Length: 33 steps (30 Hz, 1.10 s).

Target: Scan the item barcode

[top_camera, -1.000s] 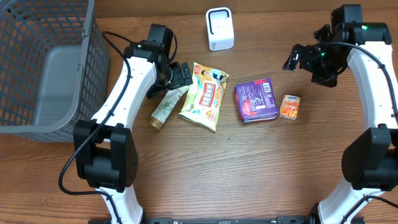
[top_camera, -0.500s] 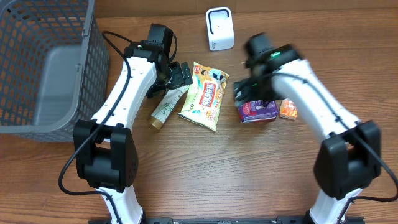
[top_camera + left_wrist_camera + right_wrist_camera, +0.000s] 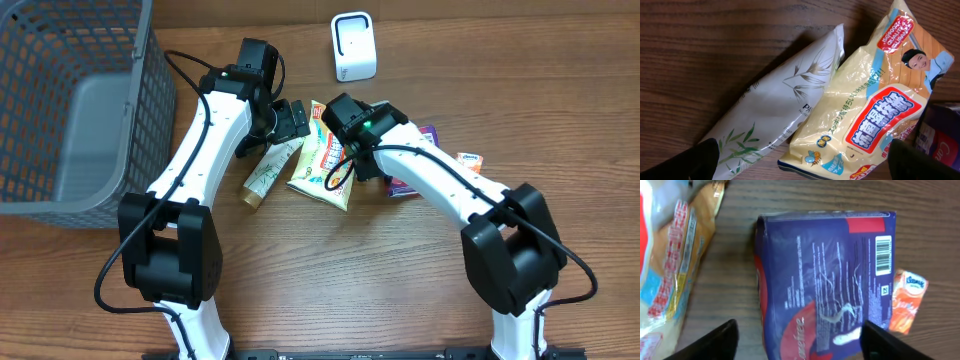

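The right gripper hangs over the purple rectangular foil pack, jaws apart and holding nothing. The pack lies flat on the wooden table, between the yellow pack of wet wipes and the small orange carton just beside it. Its printed barcode faces up near the carton. The fingers should probably close away from that code and not catch the carton. The left gripper is also wide apart and empty.

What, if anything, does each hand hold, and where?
Nothing is held. The left hand and right hand are open; the right hovers above the purple pack.
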Available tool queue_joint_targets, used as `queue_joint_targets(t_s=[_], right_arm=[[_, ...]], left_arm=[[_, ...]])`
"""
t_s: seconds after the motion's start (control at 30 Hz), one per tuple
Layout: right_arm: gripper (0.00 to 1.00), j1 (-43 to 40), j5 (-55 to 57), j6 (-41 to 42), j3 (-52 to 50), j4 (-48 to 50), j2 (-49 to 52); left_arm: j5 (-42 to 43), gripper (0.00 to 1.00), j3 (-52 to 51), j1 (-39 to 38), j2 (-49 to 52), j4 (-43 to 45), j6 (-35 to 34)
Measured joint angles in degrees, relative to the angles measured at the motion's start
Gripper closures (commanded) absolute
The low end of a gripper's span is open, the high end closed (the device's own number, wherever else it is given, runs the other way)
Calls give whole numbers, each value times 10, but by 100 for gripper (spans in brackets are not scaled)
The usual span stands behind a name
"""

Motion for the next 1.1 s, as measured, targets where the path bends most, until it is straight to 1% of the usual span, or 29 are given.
queue_joint_targets(t_s=[0.1, 0.17, 0.23, 0.4, 0.43, 0.47, 0.5, 0.53, 0.67, 0.73, 0.87, 1.0, 1.1], right_arm=[[25, 0, 5, 2, 0, 6, 12], [30, 0, 8, 2, -3, 16, 25], [37, 0, 9, 3, -19, 32, 31], [62, 0, 18, 11, -38, 34, 35], [72, 0, 19, 14, -38, 37, 35], [78, 0, 19, 13, -38, 39, 35], [91, 0, 19, 15, -38, 42, 35], [96, 0, 21, 16, -38, 44, 35], [96, 0, 27, 17, -37, 44, 35], [96, 0, 23, 17, -26, 25, 35], [96, -9, -4, 16, 35, -15, 36], [96, -53, -96, -21, 147, -23, 36], [96, -110, -209, -56, 217, -16, 36]], left_arm=[[0, 0, 0, 0, 0, 0, 0], [0, 0, 0, 0, 0, 0, 0], [0, 0, 0, 0, 0, 0, 0], [0, 0, 0, 0, 0, 0, 0], [0, 0, 0, 0, 0, 0, 0], [0, 0, 0, 0, 0, 0, 0], [0, 0, 0, 0, 0, 0, 0], [0, 0, 0, 0, 0, 0, 0], [0, 0, 0, 0, 0, 0, 0], [0, 0, 0, 0, 0, 0, 0], [0, 0, 0, 0, 0, 0, 0], [-2, 0, 0, 0, 0, 0, 0], [-2, 0, 0, 0, 0, 0, 0]])
